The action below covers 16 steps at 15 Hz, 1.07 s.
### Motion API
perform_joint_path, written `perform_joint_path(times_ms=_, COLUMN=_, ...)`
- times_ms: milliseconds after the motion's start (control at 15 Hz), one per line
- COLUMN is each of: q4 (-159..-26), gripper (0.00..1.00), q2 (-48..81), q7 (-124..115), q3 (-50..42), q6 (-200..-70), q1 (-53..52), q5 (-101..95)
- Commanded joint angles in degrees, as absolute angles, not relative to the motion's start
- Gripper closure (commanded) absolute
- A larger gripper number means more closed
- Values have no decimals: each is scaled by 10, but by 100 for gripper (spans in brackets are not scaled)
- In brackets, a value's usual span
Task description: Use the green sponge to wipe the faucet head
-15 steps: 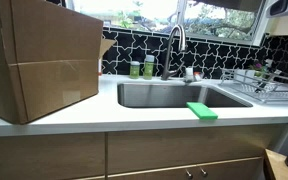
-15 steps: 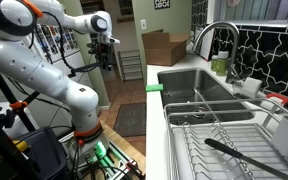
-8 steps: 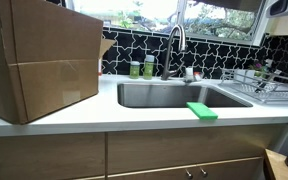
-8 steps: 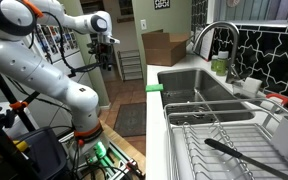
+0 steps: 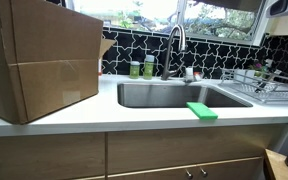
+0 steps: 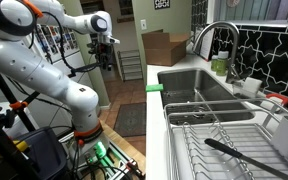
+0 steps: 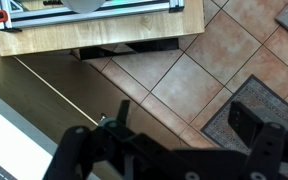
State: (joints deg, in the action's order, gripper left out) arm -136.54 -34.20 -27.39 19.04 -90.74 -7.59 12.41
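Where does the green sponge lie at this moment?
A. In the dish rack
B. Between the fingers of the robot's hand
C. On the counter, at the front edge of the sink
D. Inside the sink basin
C: the green sponge lies flat on the white counter in front of the steel sink, and the open hand is empty, away over the tiled floor.

Home kitchen, steel sink (image 5: 169, 96), dish rack (image 6: 187, 122)

Black patterned backsplash (image 5: 222, 50) under a bright window (image 5: 149, 12), terracotta floor tiles (image 7: 199, 85), wooden cabinets (image 5: 174, 155)
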Motion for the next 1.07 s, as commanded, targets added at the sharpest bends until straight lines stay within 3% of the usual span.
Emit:
perform_joint_path(times_ms=0, q4=-1375, gripper=0, q2=-345, q7=-276, q3=166, q6=-905, q1=-60, q5=121)
perform_joint_path(times_ms=467, q4=-1440, gripper=0, q2=-412, q7=-233, q3=26, q6=-963, q1=45, q5=104)
perform_joint_path(times_ms=533, q4=-1406, gripper=0, q2=-382, q7=-242, q3=58, q6=-935, q1=22, q5=114)
perform_joint_path(times_ms=1000, q4=-1405, gripper=0, q2=-378, q7=-233, q3=60, q6=-938, q1=31, q5=113)
